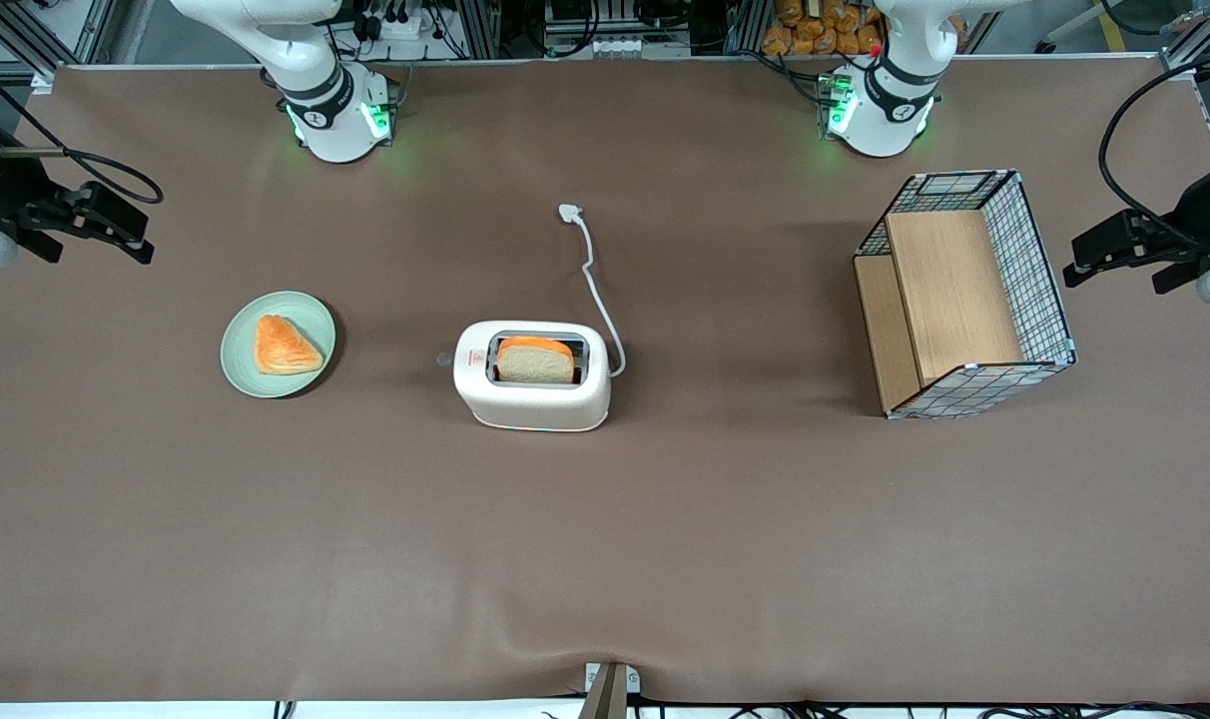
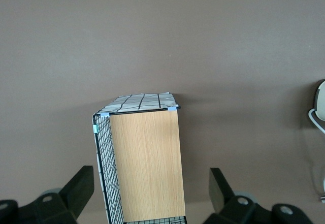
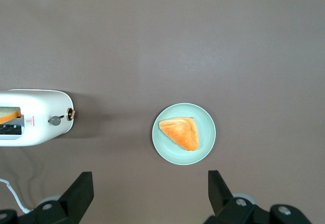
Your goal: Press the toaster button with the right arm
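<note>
Right wrist view: I see my gripper (image 3: 147, 196) spread wide, holding nothing, above the pastry plate (image 3: 184, 133); the toaster button (image 3: 71, 114), probably that small knob, sits well apart.

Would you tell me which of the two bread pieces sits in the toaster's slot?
The pale slice stands in the toaster slot; the triangular orange pastry lies on the green plate, nearer the gripper, whose fingers are open.

Gripper (image 1: 116, 232) high at the working arm's end, well apart from toaster (image 1: 532, 375).
</note>
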You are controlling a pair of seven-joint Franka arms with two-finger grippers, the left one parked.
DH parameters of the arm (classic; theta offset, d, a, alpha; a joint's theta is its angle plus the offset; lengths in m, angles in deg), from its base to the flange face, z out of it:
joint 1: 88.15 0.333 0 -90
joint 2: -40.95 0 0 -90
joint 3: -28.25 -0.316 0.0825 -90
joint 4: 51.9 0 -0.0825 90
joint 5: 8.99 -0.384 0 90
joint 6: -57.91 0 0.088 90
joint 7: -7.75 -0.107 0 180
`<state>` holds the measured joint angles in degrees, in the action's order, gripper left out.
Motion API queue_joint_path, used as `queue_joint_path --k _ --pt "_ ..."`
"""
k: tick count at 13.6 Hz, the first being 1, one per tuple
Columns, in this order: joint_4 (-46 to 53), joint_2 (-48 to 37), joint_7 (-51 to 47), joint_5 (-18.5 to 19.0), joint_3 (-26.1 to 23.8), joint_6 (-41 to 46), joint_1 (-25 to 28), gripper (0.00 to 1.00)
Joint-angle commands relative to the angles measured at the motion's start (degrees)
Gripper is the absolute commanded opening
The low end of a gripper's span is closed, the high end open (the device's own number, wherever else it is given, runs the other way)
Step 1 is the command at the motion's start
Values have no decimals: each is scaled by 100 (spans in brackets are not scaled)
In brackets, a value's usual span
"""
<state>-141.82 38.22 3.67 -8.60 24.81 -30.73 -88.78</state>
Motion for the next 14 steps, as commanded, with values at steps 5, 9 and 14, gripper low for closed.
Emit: queue_joint_path --k 5,9,14 --pt "62 61 39 -22 -24 66 -43 100" --pt "27 105 56 40 -59 284 88 100" --pt "1 342 30 -21 -60 303 124 100"
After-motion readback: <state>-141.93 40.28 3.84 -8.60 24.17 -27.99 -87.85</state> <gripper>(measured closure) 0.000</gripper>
